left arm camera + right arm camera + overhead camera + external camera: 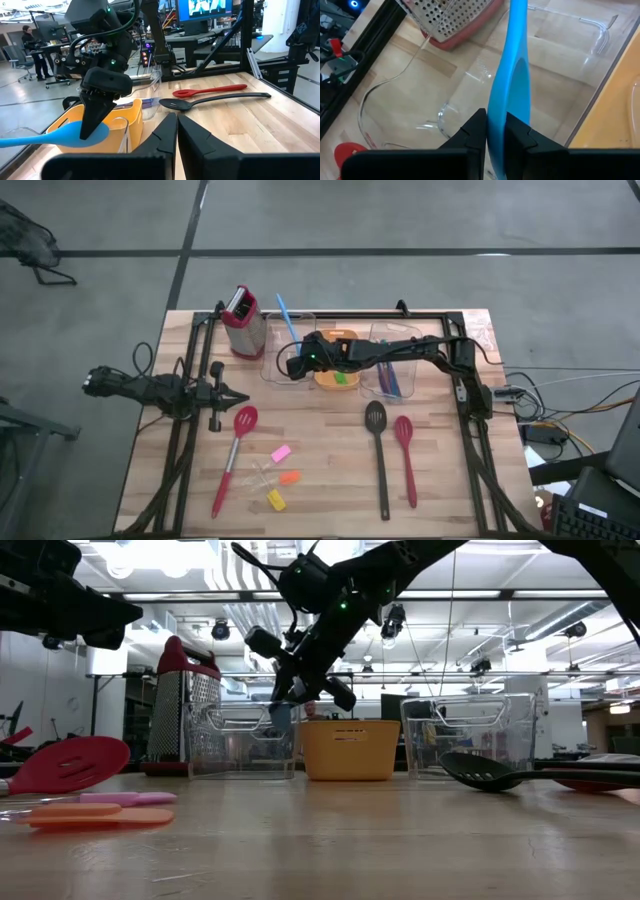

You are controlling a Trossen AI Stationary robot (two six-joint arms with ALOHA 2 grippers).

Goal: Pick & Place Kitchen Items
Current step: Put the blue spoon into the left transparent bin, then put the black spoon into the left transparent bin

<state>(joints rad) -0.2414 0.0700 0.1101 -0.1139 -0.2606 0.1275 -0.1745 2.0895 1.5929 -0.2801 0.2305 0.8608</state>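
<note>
While the left gripper [238, 397] waits over the table's left edge with its fingers pressed together on nothing, its arm stretched level from the frame, much of the action sits behind clear plastic. Just right of that gripper lies a red slotted spoon [234, 452], and beside it small pink [281, 452], orange [290, 477] and yellow [276, 500] pieces. A red-topped box grater [241, 320] stands at the back. Next comes the left clear bin [272, 348], above which the right gripper [292, 366] pinches the blue spoon [512, 95]; the right wrist view shows the fingers [472, 131] squeezing the bowl edge-on, with its lower end cut off. The right arm reaches across the orange tray [338, 372], hiding most of what lies inside; only a green scrap [341, 378] is legible. Thin blue-handled cutlery [388, 377] stands in the right clear bin [376, 340], blurred by its walls. A black slotted spoon [378, 455] and a red spoon [407, 458] lie side by side at right.
</note>
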